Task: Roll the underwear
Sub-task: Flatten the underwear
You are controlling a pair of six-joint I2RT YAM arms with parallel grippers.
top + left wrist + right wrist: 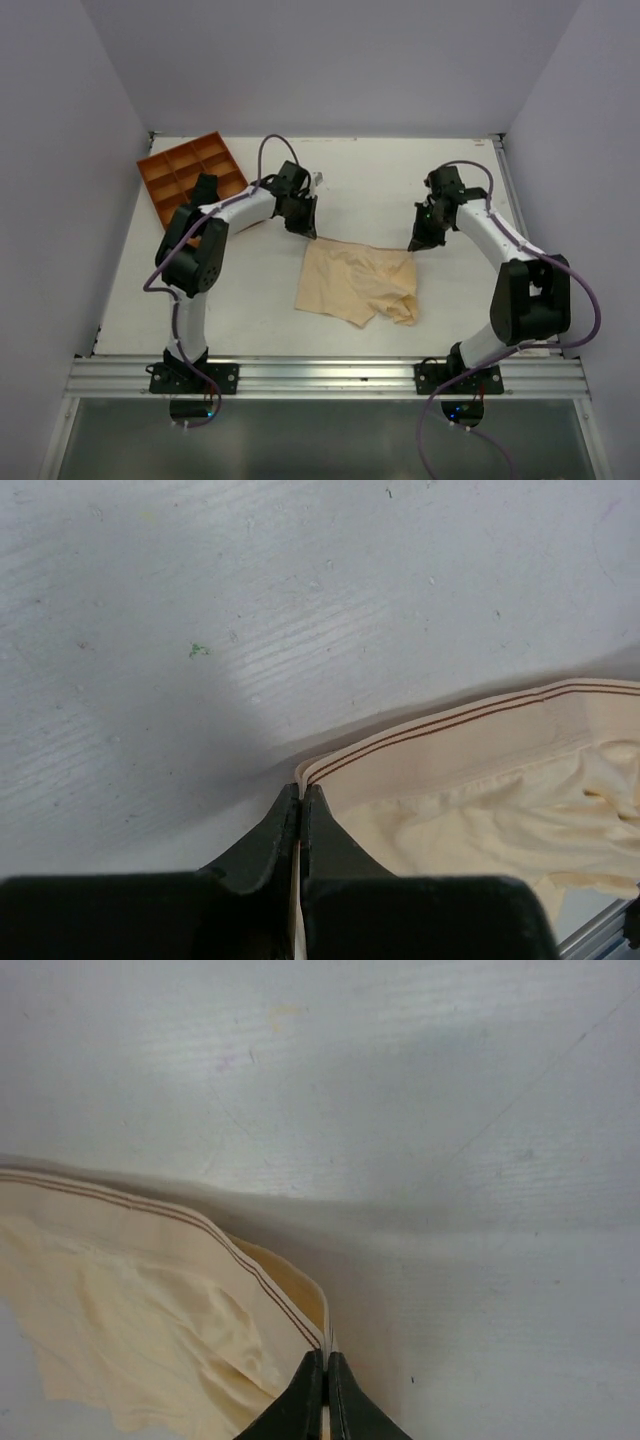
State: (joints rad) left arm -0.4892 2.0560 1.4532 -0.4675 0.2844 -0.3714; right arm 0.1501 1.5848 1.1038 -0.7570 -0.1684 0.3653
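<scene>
The underwear [355, 282] is a pale beige piece of thin fabric with a waistband edged by two thin brown lines. It lies spread and wrinkled on the white table, waistband at the far side. My left gripper [308, 232] is shut on the waistband's left corner; the left wrist view shows the band [470, 730] pinched between the black fingers [300, 800]. My right gripper [415, 245] is shut on the waistband's right corner, where the band [150, 1210] runs into the closed fingertips [327, 1360]. The near right leg is bunched up [400, 305].
An orange divided tray [190, 175] sits at the far left, partly behind my left arm. Grey walls enclose the table on three sides. A metal rail [330, 375] runs along the near edge. Bare white tabletop [370, 180] lies beyond the underwear.
</scene>
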